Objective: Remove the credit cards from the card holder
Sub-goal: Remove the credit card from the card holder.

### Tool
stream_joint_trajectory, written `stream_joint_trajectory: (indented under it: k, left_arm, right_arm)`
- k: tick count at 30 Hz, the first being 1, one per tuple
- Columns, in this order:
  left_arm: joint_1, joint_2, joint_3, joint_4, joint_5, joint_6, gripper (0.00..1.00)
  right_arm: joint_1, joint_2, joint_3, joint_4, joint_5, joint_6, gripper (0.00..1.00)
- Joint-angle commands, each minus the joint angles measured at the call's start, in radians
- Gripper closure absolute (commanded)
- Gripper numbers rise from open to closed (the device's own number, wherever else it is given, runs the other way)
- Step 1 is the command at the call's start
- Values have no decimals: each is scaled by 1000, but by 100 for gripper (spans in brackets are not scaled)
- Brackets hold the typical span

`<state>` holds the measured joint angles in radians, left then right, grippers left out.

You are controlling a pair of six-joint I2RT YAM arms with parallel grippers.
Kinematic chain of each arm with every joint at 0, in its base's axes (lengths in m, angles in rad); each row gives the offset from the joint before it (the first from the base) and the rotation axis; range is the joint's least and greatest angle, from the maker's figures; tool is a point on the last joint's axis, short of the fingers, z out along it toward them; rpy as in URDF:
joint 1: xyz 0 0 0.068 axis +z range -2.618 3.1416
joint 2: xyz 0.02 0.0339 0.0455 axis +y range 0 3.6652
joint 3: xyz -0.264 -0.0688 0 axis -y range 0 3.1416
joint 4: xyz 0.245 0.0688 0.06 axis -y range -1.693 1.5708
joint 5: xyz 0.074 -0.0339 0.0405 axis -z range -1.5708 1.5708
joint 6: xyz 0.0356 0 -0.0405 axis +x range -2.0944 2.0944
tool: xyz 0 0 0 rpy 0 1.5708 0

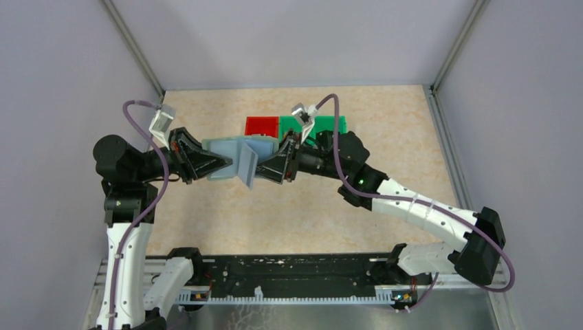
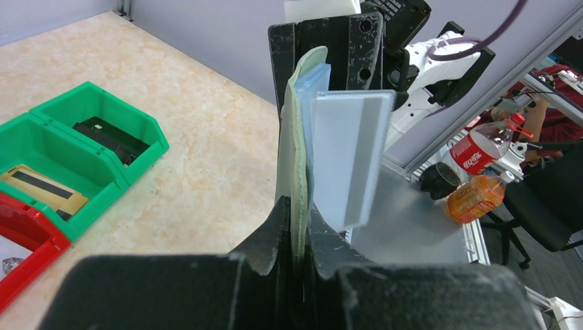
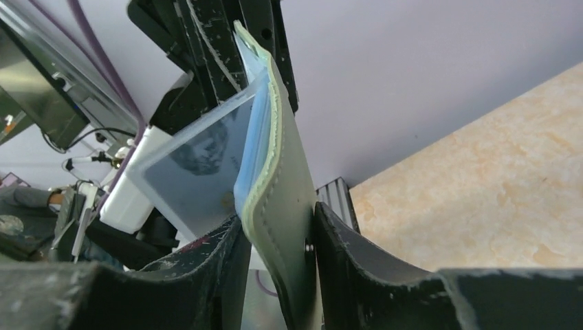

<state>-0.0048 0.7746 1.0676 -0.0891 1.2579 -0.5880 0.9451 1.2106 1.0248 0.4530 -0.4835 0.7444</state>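
Grey-green card holder (image 1: 237, 159) hangs above the tabletop (image 1: 385, 137), held by left claw (image 1: 221, 165) alone, right claw (image 1: 265, 168) open around it. My reading of the step: holder spread open, cards not yet drawn.

Left wrist: left claw pinched narrow on the holder's near edge. Clear pocket (image 2: 347, 151) flaps free to one side.

Right wrist: right claw straddles the cover at its snap, fingers not yet closed on it. Dark card (image 3: 196, 172) sits inside the pocket, beside the claw, not between its fingers. Next move likely calls for closing the fingers on the cover.

arms (image 1: 421, 206): white and black | cables (image 1: 334, 130): purple | fingers (image 3: 385, 289): black, scuffed
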Motion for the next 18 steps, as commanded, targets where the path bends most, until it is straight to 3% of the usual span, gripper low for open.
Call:
stream_joint_trajectory:
  k: [1, 4, 7, 14, 17, 18]
  left_arm:
    - [-2, -15, -9, 47, 21, -24, 100]
    - [-2, -12, -13, 63, 31, -35, 100]
    - [-2, -12, -13, 67, 36, -37, 100]
    - [-1, -19, -13, 71, 46, -31, 100]
    - [-2, -27, -20, 71, 45, -23, 99]
    - [-1, -27, -22, 71, 44, -23, 99]
  right_arm:
    - [86, 21, 106, -74, 135, -126, 62]
    - [117, 32, 118, -89, 180, -153, 56]
    - [137, 29, 104, -68, 219, -163, 57]
    - [138, 5, 107, -108, 324, -177, 91]
    - [144, 3, 105, -101, 325, -175, 92]
    - [149, 4, 103, -92, 322, -175, 88]
